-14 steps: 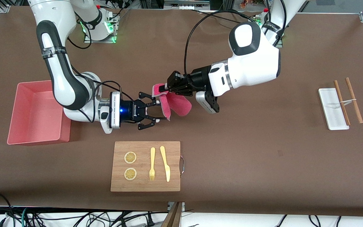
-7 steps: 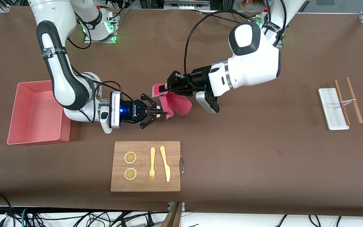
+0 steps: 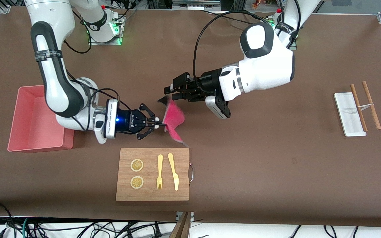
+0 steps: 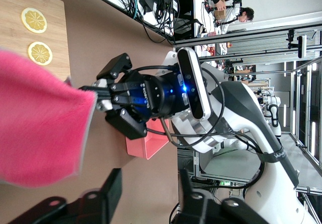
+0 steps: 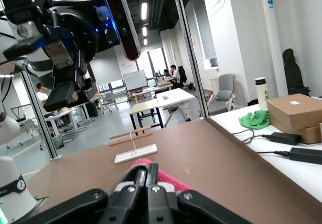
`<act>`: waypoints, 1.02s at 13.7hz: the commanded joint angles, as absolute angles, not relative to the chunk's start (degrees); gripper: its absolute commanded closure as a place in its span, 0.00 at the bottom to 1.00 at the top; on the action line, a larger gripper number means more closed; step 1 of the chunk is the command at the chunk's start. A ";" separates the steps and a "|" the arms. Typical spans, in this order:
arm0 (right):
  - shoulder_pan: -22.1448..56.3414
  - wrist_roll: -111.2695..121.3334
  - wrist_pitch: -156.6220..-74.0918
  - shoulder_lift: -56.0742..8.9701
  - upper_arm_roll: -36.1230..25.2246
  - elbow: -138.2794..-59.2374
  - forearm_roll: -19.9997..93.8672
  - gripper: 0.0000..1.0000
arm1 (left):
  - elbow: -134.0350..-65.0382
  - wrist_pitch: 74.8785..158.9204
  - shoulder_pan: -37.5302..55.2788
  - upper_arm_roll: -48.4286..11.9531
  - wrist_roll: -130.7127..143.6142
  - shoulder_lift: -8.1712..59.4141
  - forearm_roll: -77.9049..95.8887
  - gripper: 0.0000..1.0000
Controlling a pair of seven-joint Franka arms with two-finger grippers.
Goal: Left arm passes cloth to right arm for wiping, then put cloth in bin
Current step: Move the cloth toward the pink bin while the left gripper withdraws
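Cloth (image 3: 173, 119) hangs off right gripper (image 3: 160, 124), pinched at edge, over table just at 12 o'clock of cutting board (image 3: 152, 174). Soft, floppy, light; bunch it for wiping. Left gripper (image 3: 169, 92) spread, empty.

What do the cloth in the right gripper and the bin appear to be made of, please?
The cloth, pinched in the right gripper, looks like soft fuzzy fabric, perhaps microfibre: magenta nap, paler grey backing, limp drape. The bin looks like moulded plastic: smooth, evenly pale pink straight walls with a slight sheen.
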State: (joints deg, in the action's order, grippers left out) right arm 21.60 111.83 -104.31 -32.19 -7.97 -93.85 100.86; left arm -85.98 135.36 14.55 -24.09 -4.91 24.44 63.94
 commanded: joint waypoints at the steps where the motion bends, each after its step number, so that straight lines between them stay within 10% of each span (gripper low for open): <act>1: 21.36 105.58 -103.98 -29.63 -10.10 -92.99 93.82 1.00 | -86.92 135.79 14.24 -24.17 -5.27 22.33 65.04 0.00; 14: 15.03 46.12 -96.51 -7.57 -12.75 -99.76 30.73 1.00 | -100.81 117.54 7.47 -13.29 -5.10 11.78 26.15 0.00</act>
